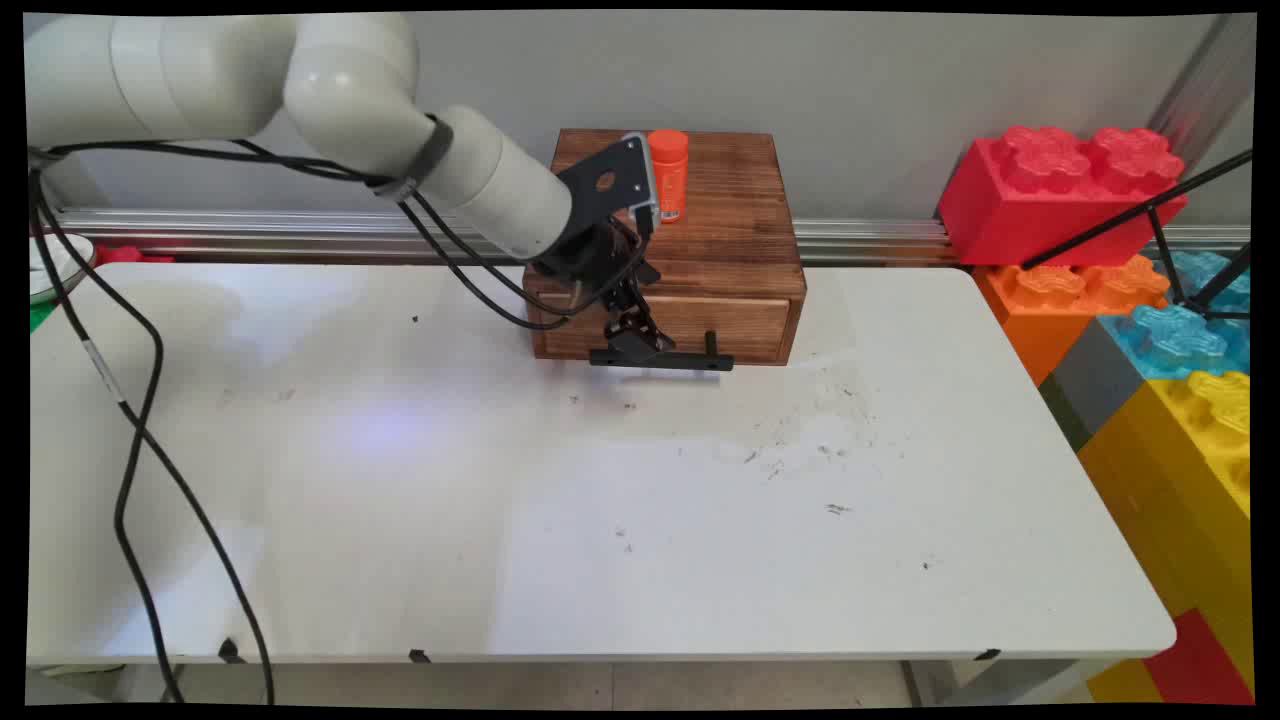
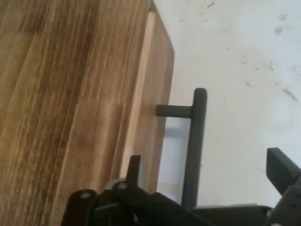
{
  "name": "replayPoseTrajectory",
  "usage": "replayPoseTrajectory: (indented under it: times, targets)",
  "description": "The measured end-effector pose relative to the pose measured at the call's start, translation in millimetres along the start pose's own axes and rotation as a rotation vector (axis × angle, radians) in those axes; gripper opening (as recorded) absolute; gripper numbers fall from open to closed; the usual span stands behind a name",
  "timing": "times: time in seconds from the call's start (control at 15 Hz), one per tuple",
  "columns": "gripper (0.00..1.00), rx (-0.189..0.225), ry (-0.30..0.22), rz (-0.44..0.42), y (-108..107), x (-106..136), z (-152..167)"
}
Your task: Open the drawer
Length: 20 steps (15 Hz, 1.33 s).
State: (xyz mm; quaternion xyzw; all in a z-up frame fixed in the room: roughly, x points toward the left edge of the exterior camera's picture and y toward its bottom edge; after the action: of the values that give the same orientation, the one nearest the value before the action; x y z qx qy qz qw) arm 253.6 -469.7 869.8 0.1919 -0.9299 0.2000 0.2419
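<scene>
A dark wooden box stands at the table's far edge, with an orange bottle upright on its top. Its drawer front carries a black bar handle on two posts. My gripper reaches down at the handle's left end. In the hand view the gripper is open and straddles the handle bar: one finger is on the drawer side, the other over the white table. The drawer front looks about flush with the box.
Large toy bricks are stacked off the table's right end: red, orange, blue, yellow. A black tripod leg crosses them. Black cables hang over the table's left side. A white bowl sits at the left edge.
</scene>
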Motion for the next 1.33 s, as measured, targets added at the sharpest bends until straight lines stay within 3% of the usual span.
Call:
replayPoseTrajectory:
  times: [0.53,1.33]
  targets:
    - [1.0,-0.101,-0.022,0.026,-12.3,-5.2,-4.3]
    - [1.0,-0.162,-0.078,0.051,-23.6,-17.1,39.8]
